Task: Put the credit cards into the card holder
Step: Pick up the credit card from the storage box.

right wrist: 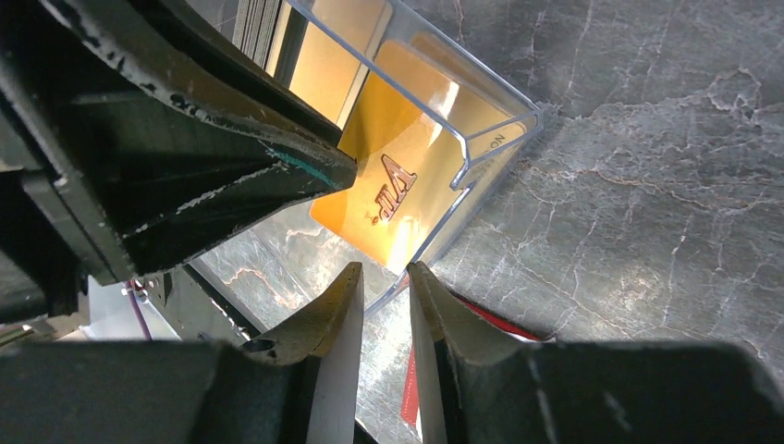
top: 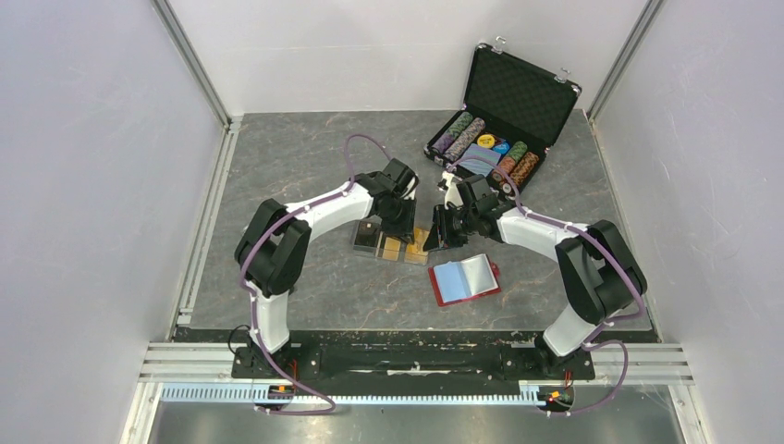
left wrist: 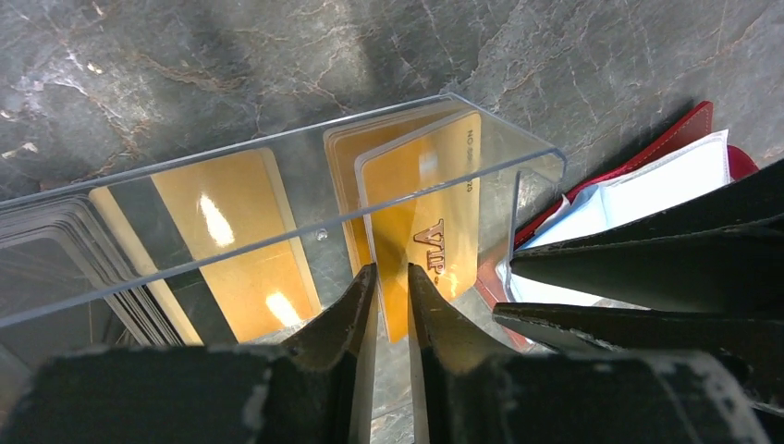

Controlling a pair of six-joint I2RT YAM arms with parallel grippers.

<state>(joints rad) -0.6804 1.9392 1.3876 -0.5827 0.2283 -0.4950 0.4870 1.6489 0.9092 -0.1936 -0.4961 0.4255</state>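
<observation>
Leaning in clear tray (left wrist: 534,180), glossy gold VIP card (left wrist: 434,222) — straddled by left gripper (left wrist: 392,270); right gripper (right wrist: 384,270) narrow, grip unclear.

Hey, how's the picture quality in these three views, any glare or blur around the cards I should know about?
Top external: even light, soft shadows, sharp, though the clear tray shows small. Left wrist: bright glare spots on the gold cards behind the tray wall; the left gripper is dark and soft up close. Right wrist: glare washes across the VIP card; the right gripper looks soft.

Gold VIP card (right wrist: 393,208) tilted in clear tray (right wrist: 495,148), marbled table (right wrist: 647,231)
</observation>
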